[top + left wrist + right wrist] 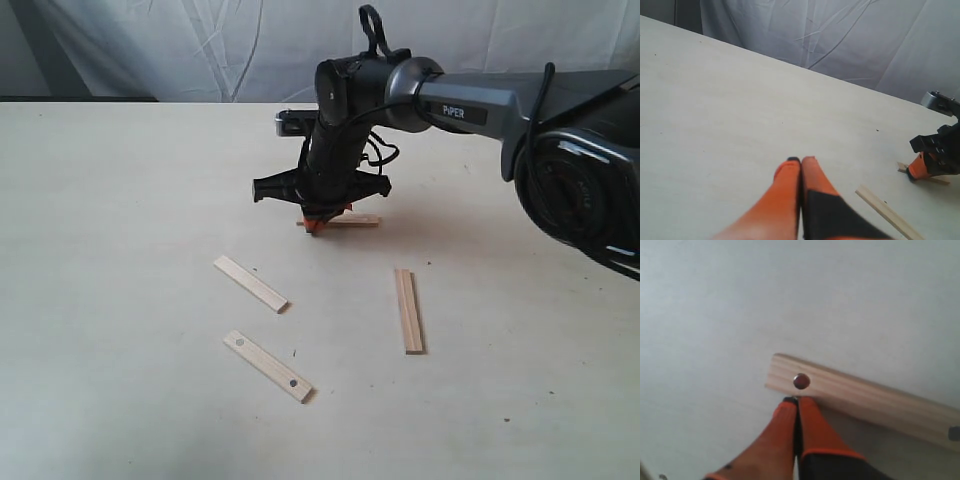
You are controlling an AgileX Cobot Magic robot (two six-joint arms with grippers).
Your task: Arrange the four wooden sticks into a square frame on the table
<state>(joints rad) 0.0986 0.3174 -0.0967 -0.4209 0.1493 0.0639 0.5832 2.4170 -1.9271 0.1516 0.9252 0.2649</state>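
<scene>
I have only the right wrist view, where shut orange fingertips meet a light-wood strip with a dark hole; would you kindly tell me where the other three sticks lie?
Observer: They lie flat on the pale beige table, nearer the exterior camera than your right gripper: a plain light-wood strip, a holed light-wood strip and a second plain strip.
Operator: Thank you; do any overlap?
Observer: No, all four lie apart.
Operator: Where is the left gripper?
Observer: Shut over bare table, holding nothing.
</scene>
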